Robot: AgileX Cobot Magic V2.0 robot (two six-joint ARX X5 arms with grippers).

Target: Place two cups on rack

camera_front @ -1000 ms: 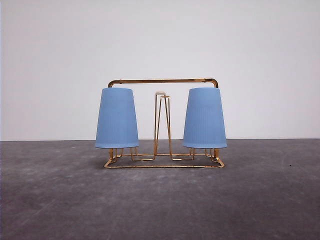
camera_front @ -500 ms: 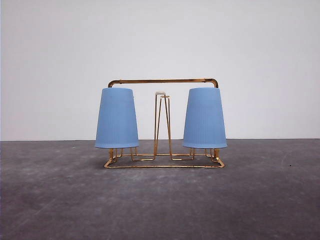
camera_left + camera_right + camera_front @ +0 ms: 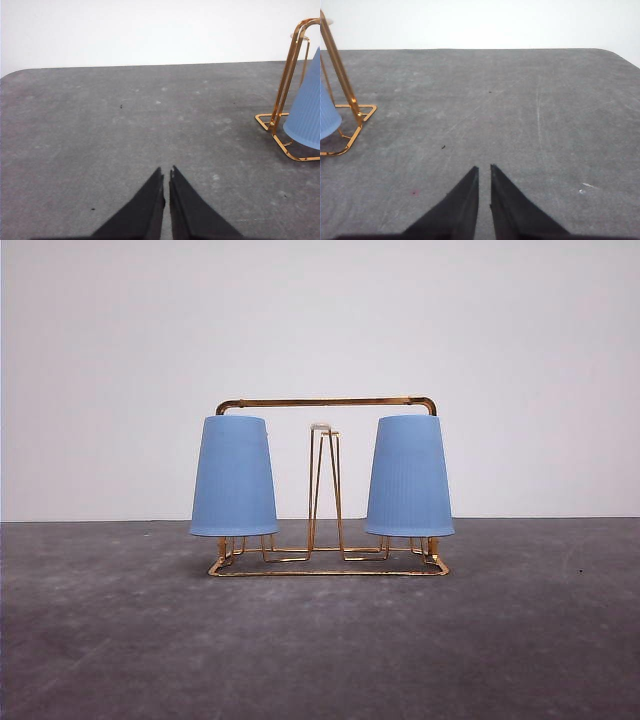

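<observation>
Front view: the prongs under both cups are mostly hidden; only wire feet show below the rims. The rack (image 3: pixel 327 485), thin gold wire with an arched top bar, stands mid-worktop (image 3: pixel 320 650). Ribbed light-blue cups sit upside down on it, left cup (image 3: pixel 234 477) and right cup (image 3: pixel 409 477), with the middle white-tipped prongs bare. Left pincer (image 3: pixel 166 175) and right pincer (image 3: pixel 484 171) are nearly closed, holding nothing, over bare worktop beside the rack.

A gold wire rack (image 3: pixel 326 401) stands on the grey table (image 3: pixel 320 640) before a plain white wall (image 3: pixel 320 320). Two light-blue cups hang upside down on it, the left cup (image 3: pixel 234 477) and the right cup (image 3: pixel 409 477), one at each end. Between them a pair of white-tipped prongs (image 3: pixel 322 485) stands bare.
</observation>
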